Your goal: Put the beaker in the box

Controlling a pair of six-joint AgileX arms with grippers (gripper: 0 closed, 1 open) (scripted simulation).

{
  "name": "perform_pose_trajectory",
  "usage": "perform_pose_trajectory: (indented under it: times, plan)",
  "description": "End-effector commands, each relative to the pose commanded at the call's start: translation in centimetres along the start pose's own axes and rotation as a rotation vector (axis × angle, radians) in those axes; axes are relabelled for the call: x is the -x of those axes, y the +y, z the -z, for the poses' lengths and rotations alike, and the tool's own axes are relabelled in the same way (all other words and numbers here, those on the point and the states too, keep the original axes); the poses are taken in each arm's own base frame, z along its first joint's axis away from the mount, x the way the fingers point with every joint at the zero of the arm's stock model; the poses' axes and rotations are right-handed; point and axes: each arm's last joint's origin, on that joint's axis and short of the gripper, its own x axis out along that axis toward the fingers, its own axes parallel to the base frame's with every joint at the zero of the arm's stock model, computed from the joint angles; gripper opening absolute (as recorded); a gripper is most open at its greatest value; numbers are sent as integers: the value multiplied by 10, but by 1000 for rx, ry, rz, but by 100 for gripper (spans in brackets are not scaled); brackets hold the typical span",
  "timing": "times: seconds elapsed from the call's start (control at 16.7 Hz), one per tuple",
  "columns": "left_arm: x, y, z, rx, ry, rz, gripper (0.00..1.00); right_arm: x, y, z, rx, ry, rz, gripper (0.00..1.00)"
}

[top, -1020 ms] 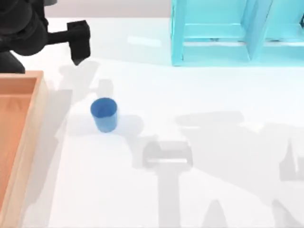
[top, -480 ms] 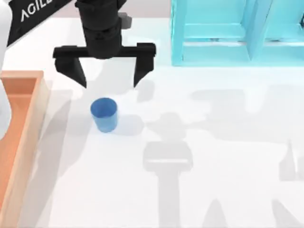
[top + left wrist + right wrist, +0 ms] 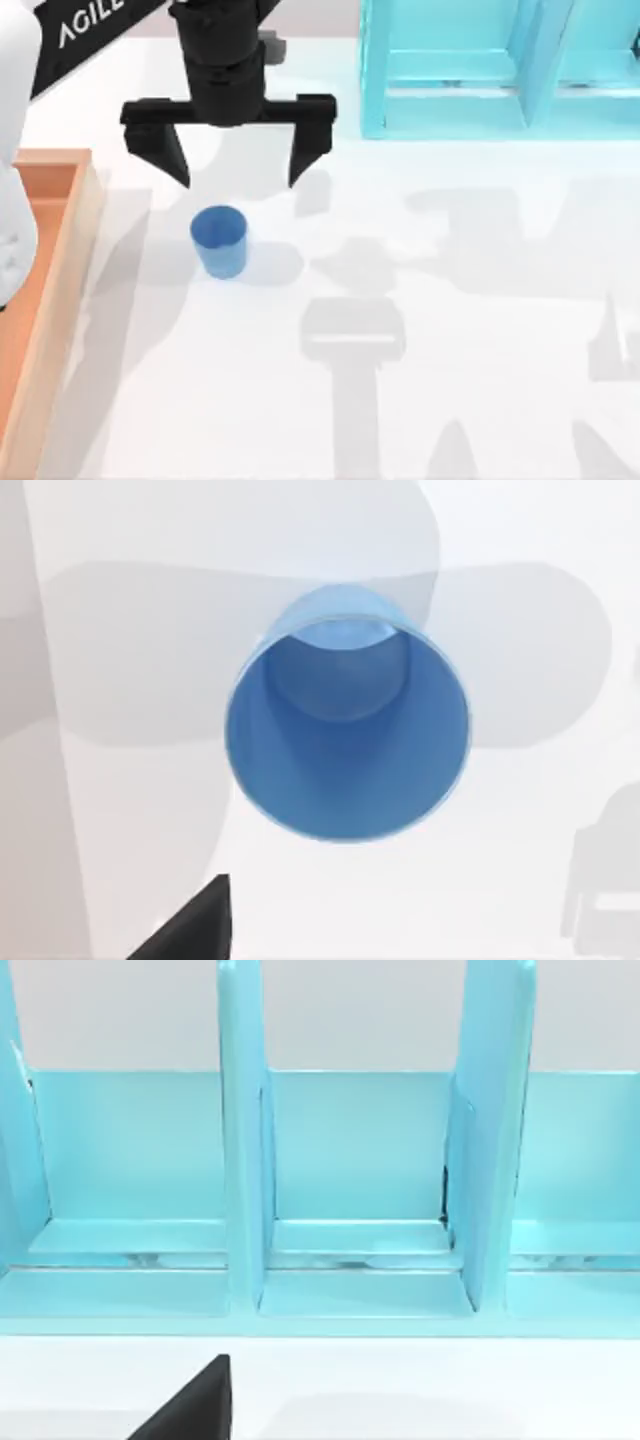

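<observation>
with its two fingers spread wide, the left gripper [image 3: 238, 168] hangs over the white table [image 3: 450, 300], just behind the beaker [image 3: 219, 240] as the top view shows it, nothing held between the jaws. the beaker stands upright on the bare table, mouth up, just to the right of the box [image 3: 50, 300] but not touching it, and well apart from the turquoise shelf unit [image 3: 500, 70] at the far right. the box sits at the table's left edge, tan rim, orange-brown floor. from the left wrist view we look straight down into the beaker [image 3: 345, 725], open mouth round and unobstructed, with one dark fingertip [image 3: 190, 925] poking in at the frame's edge.

this reads as the approach step: lined up roughly, not yet around the cup, grasp not yet made. what the next move seems to call for is a small shift toward the near side so the jaws straddle the beaker, then a descent until the fingers flank its wall, then a close. the cup looks narrower than the open span, so there is room, but it is light and tapered, so an off-centre close could nudge or tip it.

the right arm is parked; its wrist view faces the shelf unit [image 3: 350, 1190], with a dark fingertip [image 3: 195, 1405] at the frame's edge, and i cannot tell how its fingers stand.
</observation>
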Motion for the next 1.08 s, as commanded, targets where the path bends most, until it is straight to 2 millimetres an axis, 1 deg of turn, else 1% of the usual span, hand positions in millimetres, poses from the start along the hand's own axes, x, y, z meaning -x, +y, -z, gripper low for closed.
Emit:
perform_pose_trajectory:
  times: [0.06,0.18,0.48,0.6,0.66,0.9,1.08]
  plan:
    - [-4,-1,0,-2,1,0,100,0,0,0,0,0,0,100]
    - [-20,-2,-2,-4,4,-1,100,0,0,0,0,0,0,100]
    - [-78,-3,-2,-3,-4,3,100,0,0,0,0,0,0,100]
    - [-95,-2,0,-3,0,1,100,0,0,0,0,0,0,100]
    - [-98,-2,1,-3,1,0,100,0,0,0,0,0,0,100]
    - [-99,-2,1,-3,2,0,100,0,0,0,0,0,0,100]
    - [-99,-2,1,-3,2,0,77,0,0,0,0,0,0,100]
